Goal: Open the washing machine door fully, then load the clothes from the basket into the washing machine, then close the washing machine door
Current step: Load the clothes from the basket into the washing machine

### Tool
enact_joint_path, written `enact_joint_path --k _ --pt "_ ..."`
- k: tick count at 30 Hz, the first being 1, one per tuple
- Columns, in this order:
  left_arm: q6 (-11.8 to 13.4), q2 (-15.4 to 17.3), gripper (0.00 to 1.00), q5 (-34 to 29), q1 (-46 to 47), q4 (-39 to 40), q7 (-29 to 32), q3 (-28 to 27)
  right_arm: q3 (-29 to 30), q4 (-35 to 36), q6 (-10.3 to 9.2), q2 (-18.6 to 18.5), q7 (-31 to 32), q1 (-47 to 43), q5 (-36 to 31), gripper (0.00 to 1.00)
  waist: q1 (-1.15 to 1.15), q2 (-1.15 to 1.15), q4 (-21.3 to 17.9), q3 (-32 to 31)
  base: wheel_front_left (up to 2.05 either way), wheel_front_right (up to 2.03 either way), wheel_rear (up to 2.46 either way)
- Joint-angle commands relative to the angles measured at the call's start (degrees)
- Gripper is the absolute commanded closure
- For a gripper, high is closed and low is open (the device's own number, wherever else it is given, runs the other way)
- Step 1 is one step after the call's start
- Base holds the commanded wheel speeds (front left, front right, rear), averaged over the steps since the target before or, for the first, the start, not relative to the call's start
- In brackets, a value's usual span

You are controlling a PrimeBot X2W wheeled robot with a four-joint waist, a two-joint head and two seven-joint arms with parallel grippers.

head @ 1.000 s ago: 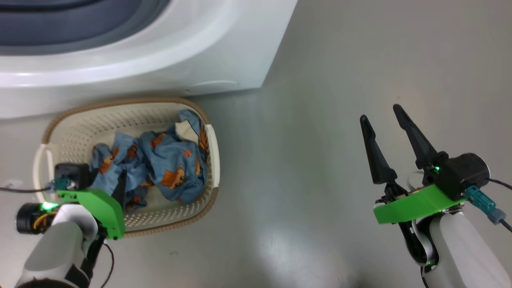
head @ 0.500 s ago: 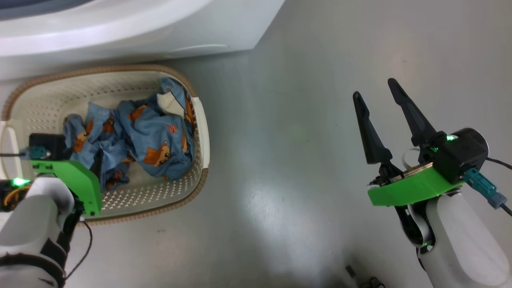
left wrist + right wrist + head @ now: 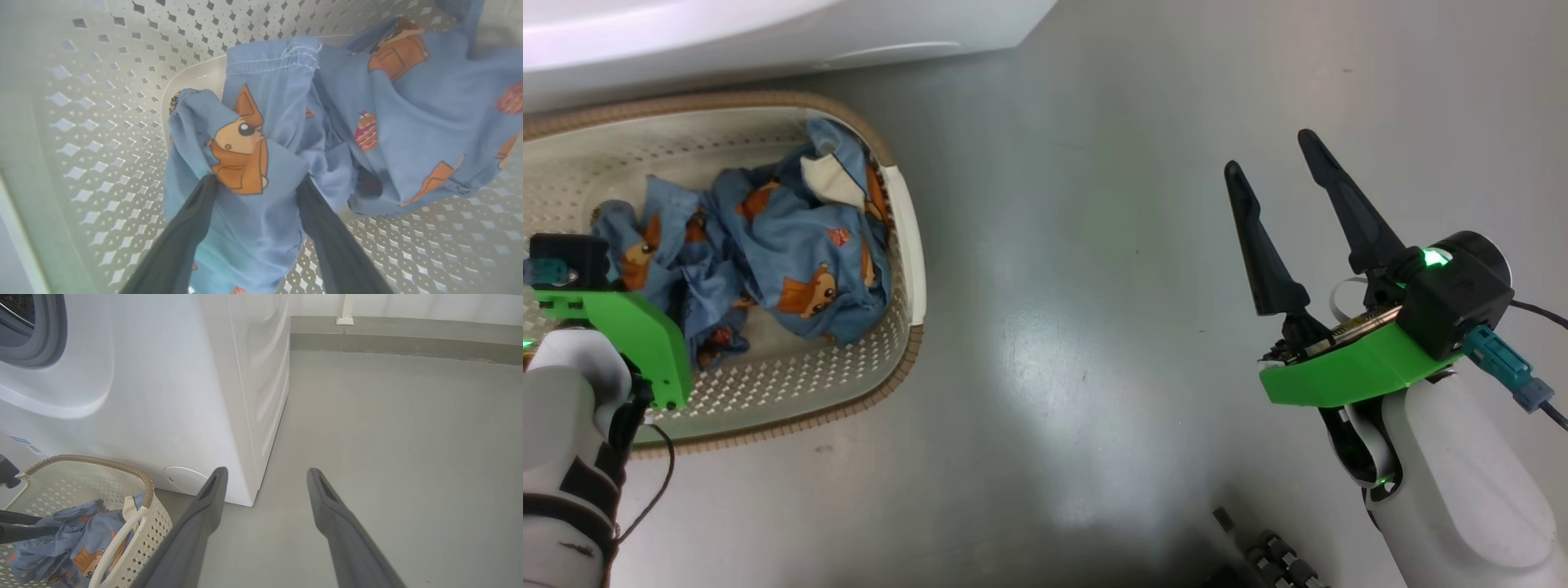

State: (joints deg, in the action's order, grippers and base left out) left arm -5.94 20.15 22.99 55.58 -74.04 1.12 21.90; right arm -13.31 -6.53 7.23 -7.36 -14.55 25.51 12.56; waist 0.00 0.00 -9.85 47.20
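The clothes (image 3: 792,245), light blue with orange bears, lie crumpled in the cream basket (image 3: 907,245) on the floor in front of the white washing machine (image 3: 768,33). My left arm's green mount (image 3: 613,327) hangs over the basket's near left part. In the left wrist view my left gripper (image 3: 257,181) is open, its two fingers straddling a bear-printed fold of the clothes (image 3: 245,143). My right gripper (image 3: 1268,151) stands open and empty over bare floor to the right. The machine's grey rubber ring (image 3: 45,339) shows; the washing machine door is out of view.
Grey floor (image 3: 1094,245) stretches between the basket and my right arm and past the machine's right side (image 3: 388,437). A low wall ledge (image 3: 408,335) runs along the back. A round flap (image 3: 184,479) sits low on the machine's front. A dark ridged part (image 3: 1270,563) shows at the bottom edge.
The head camera has moved, so the basket and machine have slid up and left in the picture. My left gripper has come down in the basket among the clothes. Both grippers remain open.
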Motion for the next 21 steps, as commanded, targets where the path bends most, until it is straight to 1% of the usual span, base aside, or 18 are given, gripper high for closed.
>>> enact_joint_path --k 1,6,7,8,9,16,21 --pt "0.43 3.06 0.0 0.52 -0.08 0.13 0.6 -0.76 -1.36 1.37 0.25 0.23 -0.45 -1.18 -0.43 0.0 0.0 0.0 -0.42 0.55 0.0 0.0 0.0" --pt "-0.13 3.46 0.0 1.22 0.5 0.11 2.3 -0.62 -1.74 1.57 0.25 0.44 -0.45 -1.12 -0.5 0.0 0.0 0.0 -0.92 1.15 0.0 0.0 0.0" --pt "-0.2 3.57 0.23 1.29 0.59 0.11 2.44 -0.56 -1.8 1.56 0.25 0.46 -0.45 -1.12 -0.52 0.0 0.0 0.0 -1.0 1.17 0.0 0.0 0.0" --pt "-0.27 3.66 0.71 1.37 0.62 0.11 2.61 -0.49 -1.84 1.52 0.25 0.49 -0.45 -1.13 -0.52 0.0 0.0 0.0 -1.09 1.13 0.0 0.0 0.0" --pt "-0.36 3.69 1.0 1.43 0.57 0.1 2.97 -0.36 -1.85 1.45 0.25 0.5 -0.45 -1.13 -0.51 0.0 0.0 0.0 -1.16 1.04 0.0 0.0 0.0" --pt "-0.73 2.94 1.0 2.64 -0.65 0.1 2.74 -0.48 -1.39 0.83 0.25 0.27 -0.45 -1.55 -0.49 0.0 0.0 0.0 -0.86 -1.38 0.0 0.0 0.0" --pt "-0.94 1.63 1.0 4.75 -2.58 0.09 -0.36 -1.76 -0.96 0.35 0.25 -0.1 -0.45 -2.19 -0.38 0.0 0.0 0.0 0.03 -5.02 0.0 0.0 0.0"
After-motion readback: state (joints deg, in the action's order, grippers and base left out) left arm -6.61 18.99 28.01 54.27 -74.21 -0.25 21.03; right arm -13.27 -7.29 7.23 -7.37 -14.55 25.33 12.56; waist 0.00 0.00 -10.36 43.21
